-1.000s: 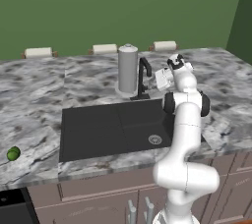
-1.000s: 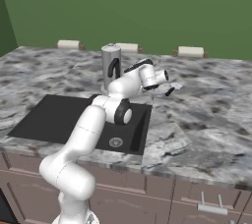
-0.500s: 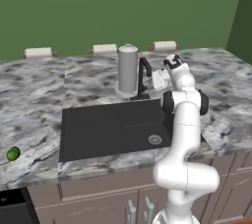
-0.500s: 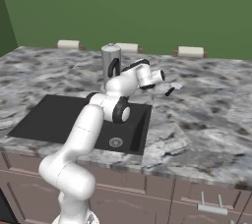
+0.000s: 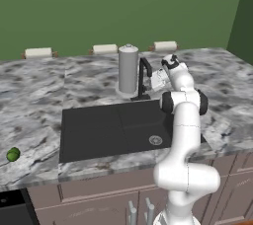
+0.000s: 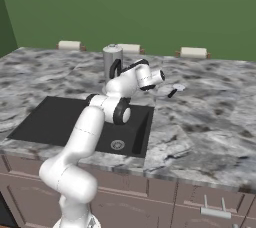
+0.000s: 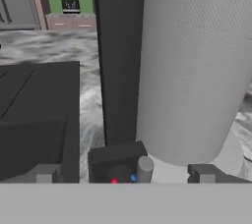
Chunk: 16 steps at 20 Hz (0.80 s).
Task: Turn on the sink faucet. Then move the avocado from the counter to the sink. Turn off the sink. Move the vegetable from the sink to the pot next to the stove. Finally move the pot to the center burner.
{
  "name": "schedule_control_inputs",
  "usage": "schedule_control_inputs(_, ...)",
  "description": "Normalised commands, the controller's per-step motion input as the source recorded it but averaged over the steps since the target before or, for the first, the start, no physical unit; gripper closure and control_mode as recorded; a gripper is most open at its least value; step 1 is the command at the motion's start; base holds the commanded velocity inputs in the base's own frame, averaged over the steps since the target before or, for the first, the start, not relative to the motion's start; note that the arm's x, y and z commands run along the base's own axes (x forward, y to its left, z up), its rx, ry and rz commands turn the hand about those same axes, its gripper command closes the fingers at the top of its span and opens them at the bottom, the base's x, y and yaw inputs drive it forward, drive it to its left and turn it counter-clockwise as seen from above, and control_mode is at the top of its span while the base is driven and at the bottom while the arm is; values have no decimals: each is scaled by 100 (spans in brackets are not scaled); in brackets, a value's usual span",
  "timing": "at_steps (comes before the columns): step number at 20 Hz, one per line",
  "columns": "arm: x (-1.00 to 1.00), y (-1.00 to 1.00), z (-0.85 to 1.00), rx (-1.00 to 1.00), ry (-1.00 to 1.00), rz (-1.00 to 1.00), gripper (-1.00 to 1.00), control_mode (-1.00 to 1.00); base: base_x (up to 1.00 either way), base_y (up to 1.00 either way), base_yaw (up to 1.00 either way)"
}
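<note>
Fingers (image 7: 123, 176) spread wide, empty, at the sink faucet (image 5: 144, 78) base, worktop (image 5: 34, 91) rear at 12 o'clock of sink (image 5: 99, 130). Rigid, light lever (image 7: 143, 169): push it sideways, don't pinch.

Faucet upright, avocado far off

Black sink faucet (image 5: 144, 77) stands behind the black sink (image 5: 99, 130); avocado (image 5: 13, 154) lies on the marbled counter (image 5: 34, 100).

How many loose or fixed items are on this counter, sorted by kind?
Avocado: 1
Black faucet: 1
Grey canister: 1
Black sink basin: 1
Pale dark-handled item: 1
Total: 5
</note>
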Motion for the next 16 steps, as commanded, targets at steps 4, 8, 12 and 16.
schedule_control_inputs(4,2,20,0,0,1,0,100,-100,0,0,0)
schedule_control_inputs(8,0,7,1,0,-4,-4,100,-100,0,0,0)
schedule_control_inputs(12,0,0,0,0,-11,-11,100,-100,0,0,0)
schedule_control_inputs(16,0,0,0,0,-6,-17,100,-100,0,0,0)
